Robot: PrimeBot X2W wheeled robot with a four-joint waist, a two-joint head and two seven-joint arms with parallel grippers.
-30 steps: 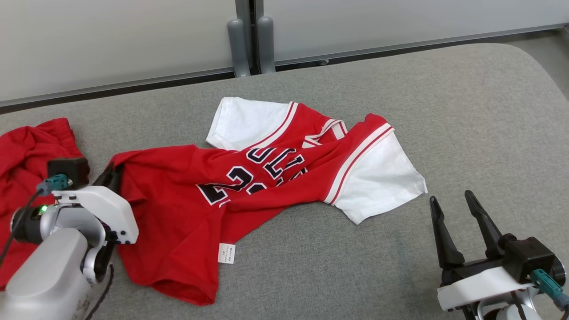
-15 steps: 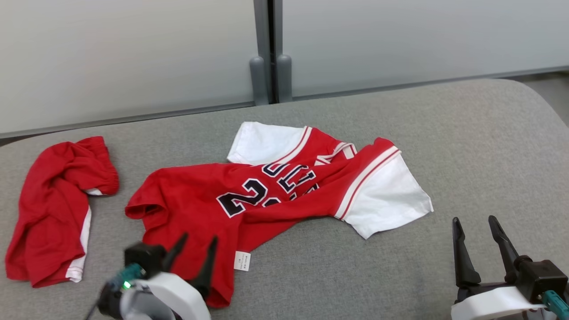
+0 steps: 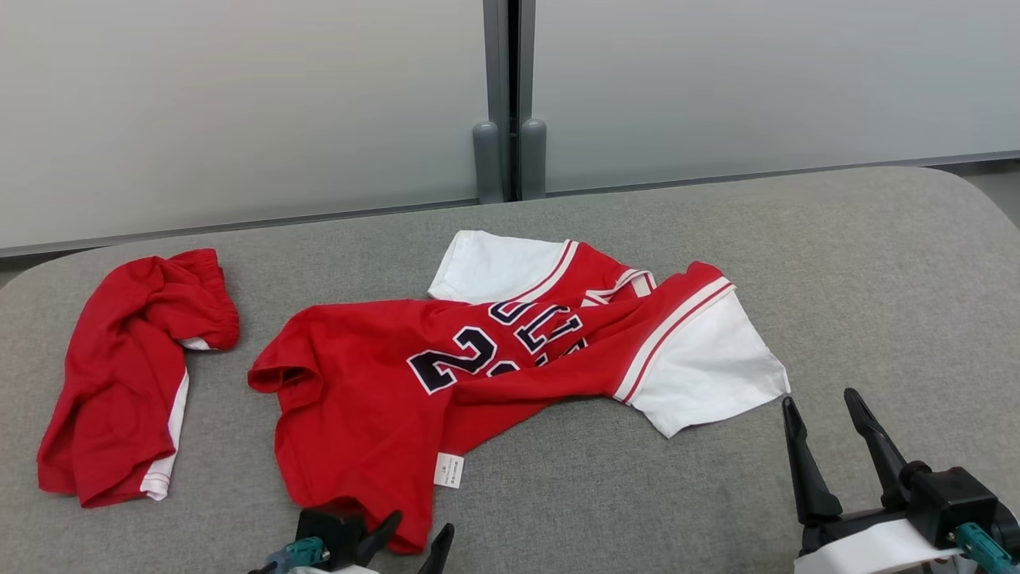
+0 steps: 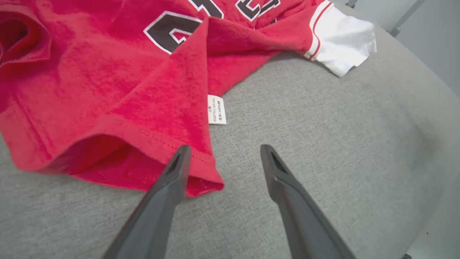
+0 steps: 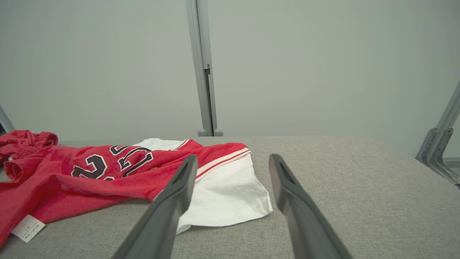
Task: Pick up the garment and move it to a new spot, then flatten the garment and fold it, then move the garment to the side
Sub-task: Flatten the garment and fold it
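Note:
The garment [image 3: 446, 359] is a red jersey with white sleeves and dark numbers, lying crumpled across the middle of the grey padded table [image 3: 876, 279]. Its white care label [image 3: 449, 469] hangs at the near hem. My left gripper [image 3: 414, 538] is at the bottom edge, open, just off the jersey's near hem corner [image 4: 201, 180]; nothing is between its fingers [image 4: 172, 180]. My right gripper [image 3: 825, 430] stands open at the lower right, close to the white sleeve [image 5: 226, 194] but apart from it.
A second red piece of clothing with a white stripe [image 3: 127, 375] lies bunched at the table's left. Grey wall panels with an upright post [image 3: 510, 96] stand behind. Bare grey padding spreads to the right of the jersey.
My left gripper let go of the jersey's left edge, opened, and drew back to the near hem. The head camera tilted, so the whole picture shifted down and right.

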